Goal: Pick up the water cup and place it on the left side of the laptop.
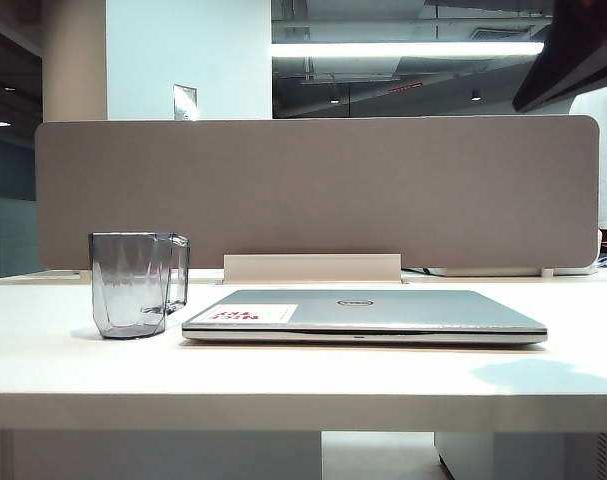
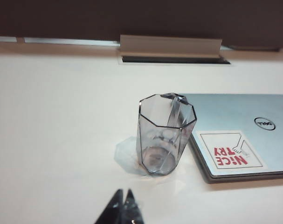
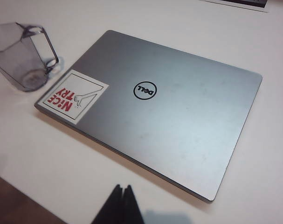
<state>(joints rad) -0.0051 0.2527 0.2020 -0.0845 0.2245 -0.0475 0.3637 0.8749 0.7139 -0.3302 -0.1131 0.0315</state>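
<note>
The water cup (image 1: 138,284), a see-through smoky-grey plastic mug with faceted sides and a squared handle, stands upright on the white table (image 1: 303,375), just beside the left edge of the laptop (image 1: 368,315), a thin, closed silver-grey Dell with a white-and-red sticker (image 2: 231,150) at its near corner. It looks already placed where the task wants it! The left gripper (image 2: 122,205) hangs nearer, cup straight ahead of its tips, jaws pressed together on nothing. The right gripper (image 3: 121,201) hovers over the laptop's near edge, likewise clenched and empty, cup well off across the lid.
</note>
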